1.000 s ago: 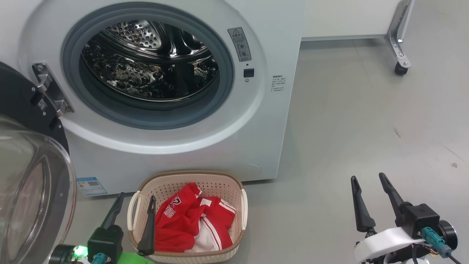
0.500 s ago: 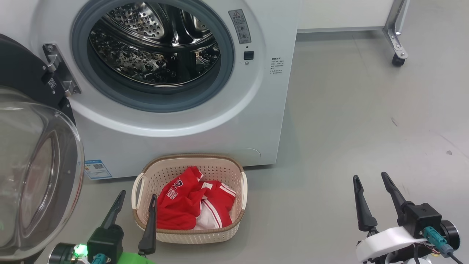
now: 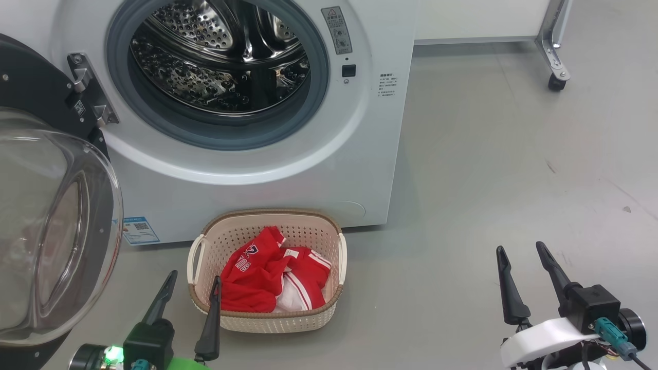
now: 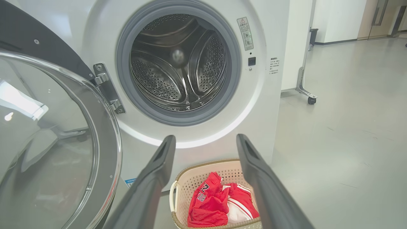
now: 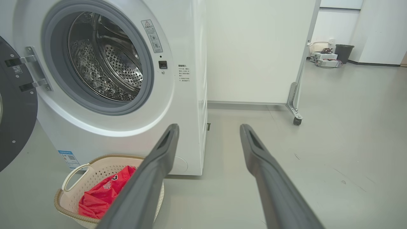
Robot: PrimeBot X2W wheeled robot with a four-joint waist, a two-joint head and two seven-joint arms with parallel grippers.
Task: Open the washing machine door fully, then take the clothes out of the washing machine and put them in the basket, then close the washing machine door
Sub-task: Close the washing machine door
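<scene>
The white washing machine (image 3: 288, 174) stands with its steel drum (image 3: 221, 67) bare of any garment. Its door (image 3: 51, 226) hangs swung wide at the left, black rim and clear glass bowl facing me. On the floor in front sits the cream basket (image 3: 267, 321) holding red clothes (image 3: 257, 280) with white stripes. My left gripper (image 3: 194, 275) is open at the basket's near left corner, nothing between its fingers. My right gripper (image 3: 519, 247) is open over bare floor to the right. The left wrist view shows the basket (image 4: 187, 187), clothes (image 4: 210, 203) and door (image 4: 63, 140).
A white partition on a castor leg (image 3: 555, 61) stands behind the machine at the right. Grey floor (image 3: 488, 169) stretches to the right of the machine. In the right wrist view, a dark bin (image 5: 344, 52) and boxes sit far back by the wall.
The camera has pulled back and tilted, so machine and basket sit higher and smaller in the picture. Both grippers stay open and keep their places.
</scene>
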